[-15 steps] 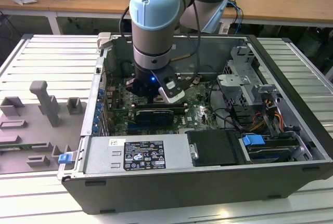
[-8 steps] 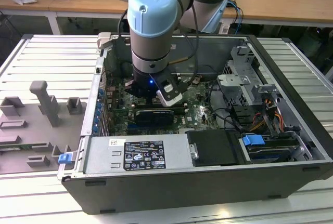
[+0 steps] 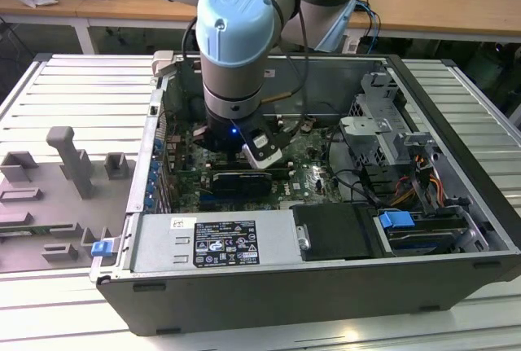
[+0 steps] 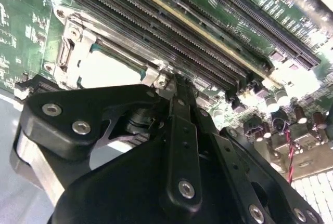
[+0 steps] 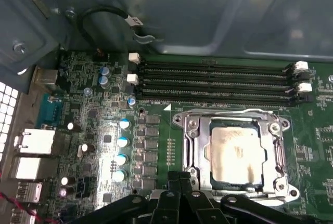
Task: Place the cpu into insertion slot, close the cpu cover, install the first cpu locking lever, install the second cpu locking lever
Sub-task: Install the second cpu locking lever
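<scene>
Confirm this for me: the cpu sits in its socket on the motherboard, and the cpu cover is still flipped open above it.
Not quite. The cpu does sit in its socket, but the cpu cover is closed, lying flat around the chip as a frame. The first wrist view shows this; the gripper is right beside the cover's edge.

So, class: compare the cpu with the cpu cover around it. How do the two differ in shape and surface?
The cpu is a solid flat square with a dull, smudged top; the cpu cover is a shiny metal frame with a square opening. The cpu sits inside that opening, while the cpu cover lies flat around its edges, closed over the socket. Both are silvery metal and lie level on the green board. The gripper hovers near the socket edge.
</scene>
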Robot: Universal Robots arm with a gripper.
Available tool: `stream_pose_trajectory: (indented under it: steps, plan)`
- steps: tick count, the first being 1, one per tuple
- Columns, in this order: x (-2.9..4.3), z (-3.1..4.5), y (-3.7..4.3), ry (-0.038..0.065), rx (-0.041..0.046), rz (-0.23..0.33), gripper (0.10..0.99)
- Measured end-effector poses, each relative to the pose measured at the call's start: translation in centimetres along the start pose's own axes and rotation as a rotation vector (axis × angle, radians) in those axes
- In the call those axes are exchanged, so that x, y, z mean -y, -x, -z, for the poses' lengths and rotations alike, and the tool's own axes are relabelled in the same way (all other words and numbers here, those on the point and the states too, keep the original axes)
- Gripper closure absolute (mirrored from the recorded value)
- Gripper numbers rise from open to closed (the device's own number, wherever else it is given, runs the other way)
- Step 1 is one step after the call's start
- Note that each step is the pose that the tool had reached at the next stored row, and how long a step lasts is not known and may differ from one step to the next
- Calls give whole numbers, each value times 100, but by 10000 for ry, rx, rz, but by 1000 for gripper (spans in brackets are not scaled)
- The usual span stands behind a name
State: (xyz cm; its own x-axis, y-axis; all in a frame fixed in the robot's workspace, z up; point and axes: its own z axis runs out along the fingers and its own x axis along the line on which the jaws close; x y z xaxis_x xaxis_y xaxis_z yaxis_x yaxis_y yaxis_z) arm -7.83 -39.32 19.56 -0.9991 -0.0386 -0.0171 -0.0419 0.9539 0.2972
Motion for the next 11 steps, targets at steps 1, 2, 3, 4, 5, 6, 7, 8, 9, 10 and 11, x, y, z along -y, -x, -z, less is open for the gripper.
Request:
stream_pose_trajectory:
  steps: [1,2,3,4,5,6,7,8,9,10,11]
  plan:
    - [1,3,-3,-4,-2,1,980]
    - [-2,14,-4,-6,-2,-1,980]
    - [-9,32,-3,-4,-1,0,980]
    - [-15,52,-3,-4,-2,-1,980]
    - [-19,66,-3,-4,-2,-1,980]
    - [-24,81,-2,-3,-1,0,980]
    - [-26,90,-3,-5,-2,0,980]
    - [-30,100,-3,-4,-2,-1,980]
    - [-33,110,-2,-4,-2,0,980]
    - [-36,119,-2,-3,-1,-1,980]
    - [-36,119,-2,0,0,0,980]
